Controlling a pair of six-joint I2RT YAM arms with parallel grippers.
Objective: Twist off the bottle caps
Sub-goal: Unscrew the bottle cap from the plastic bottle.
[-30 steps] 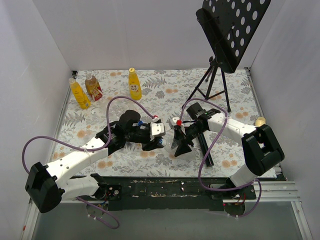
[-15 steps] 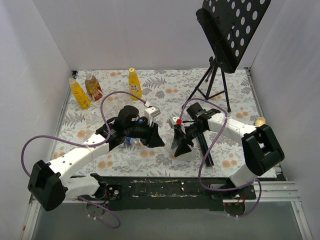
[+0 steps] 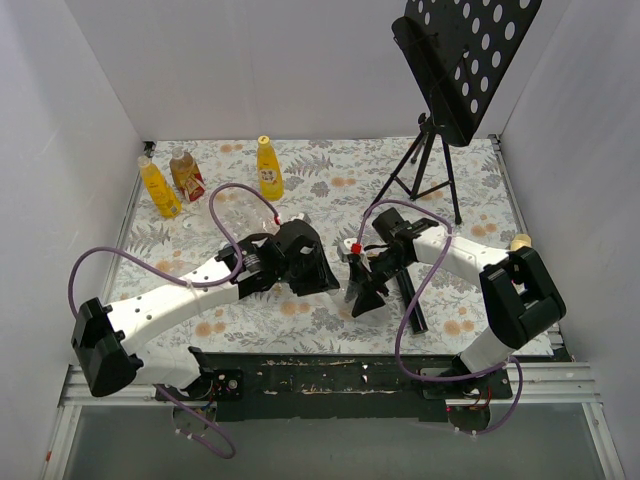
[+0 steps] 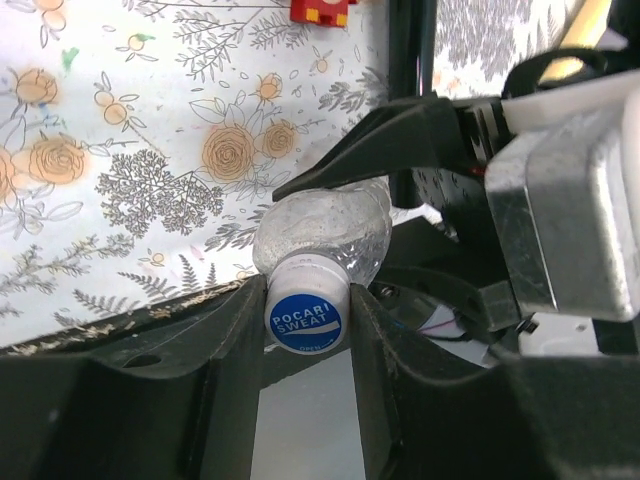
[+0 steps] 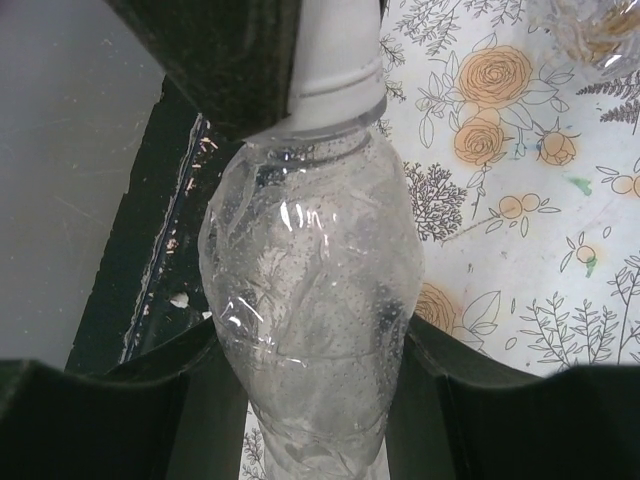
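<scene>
Left tool (image 4: 307, 298): closed tightly on the cap (image 4: 306, 320); one finger presses on each side of its white wall, and its blue printed top faces the wrist camera.
Right tool (image 5: 312, 385): closed partway around the body of the clear bottle (image 5: 310, 250), with one finger on each side of the wide part.
Clear bottle: it is held between the two tools, tilted steeply with the cap end higher, over the middle of the worktop (image 3: 330, 190); I cannot tell whether it touches the cloth.
Cap and tools: the cap sits on the neck and points to the left tool; the bottom end points to the right tool.
Bottle surface: clear, wrinkled and dented.
Other bottles: a yellow one (image 3: 159, 190) (image 3: 269, 169) and a brown one (image 3: 187, 176) stand upright at the far left and another yellow one at the back, just left of the middle, well apart from both tools.
</scene>
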